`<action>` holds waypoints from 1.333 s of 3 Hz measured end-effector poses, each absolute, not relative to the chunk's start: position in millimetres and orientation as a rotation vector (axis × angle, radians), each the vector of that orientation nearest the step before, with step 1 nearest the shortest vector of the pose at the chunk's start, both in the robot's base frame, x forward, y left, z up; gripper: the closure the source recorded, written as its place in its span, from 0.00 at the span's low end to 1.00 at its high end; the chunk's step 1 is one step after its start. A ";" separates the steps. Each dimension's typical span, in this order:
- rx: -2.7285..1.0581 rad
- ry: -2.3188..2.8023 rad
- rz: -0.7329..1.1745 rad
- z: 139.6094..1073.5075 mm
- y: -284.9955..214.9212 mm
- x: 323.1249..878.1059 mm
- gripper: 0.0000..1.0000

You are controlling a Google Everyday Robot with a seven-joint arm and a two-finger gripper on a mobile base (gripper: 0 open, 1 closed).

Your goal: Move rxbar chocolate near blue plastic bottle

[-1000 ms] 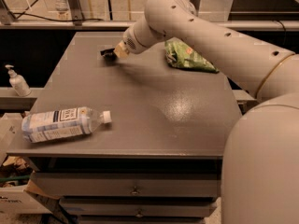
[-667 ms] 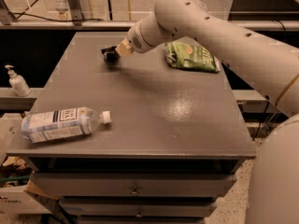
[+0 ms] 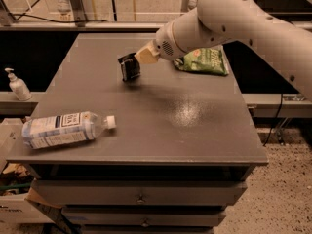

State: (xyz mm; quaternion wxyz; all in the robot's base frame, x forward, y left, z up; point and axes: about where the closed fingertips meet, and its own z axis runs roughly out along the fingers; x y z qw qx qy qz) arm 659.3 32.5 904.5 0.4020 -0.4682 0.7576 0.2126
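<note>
The rxbar chocolate [image 3: 129, 67], a small dark bar, stands on edge in my gripper [image 3: 135, 62] at the table's back middle, just above the surface. The gripper is shut on it, and the white arm reaches in from the upper right. The blue plastic bottle [image 3: 63, 129] lies on its side at the table's front left corner, with its white cap pointing right. The bar is well apart from the bottle, up and to the right of it.
A green chip bag [image 3: 202, 61] lies at the back right of the grey table [image 3: 195, 130], behind the arm. A small white pump bottle [image 3: 17, 86] stands on a ledge left of the table. Drawers sit below the front edge.
The gripper has carried the bar a short way from the back of the table toward the front and right. The bottle and the chip bag have not moved.
</note>
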 end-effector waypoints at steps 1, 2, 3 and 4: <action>-1.219 1.905 0.573 909.0 9.6 623.5 1.00; -1.251 1.906 0.609 908.4 -6.6 589.8 1.00; -1.284 1.914 0.655 904.1 -13.4 560.5 1.00; -1.340 1.905 0.719 900.4 -9.9 531.4 1.00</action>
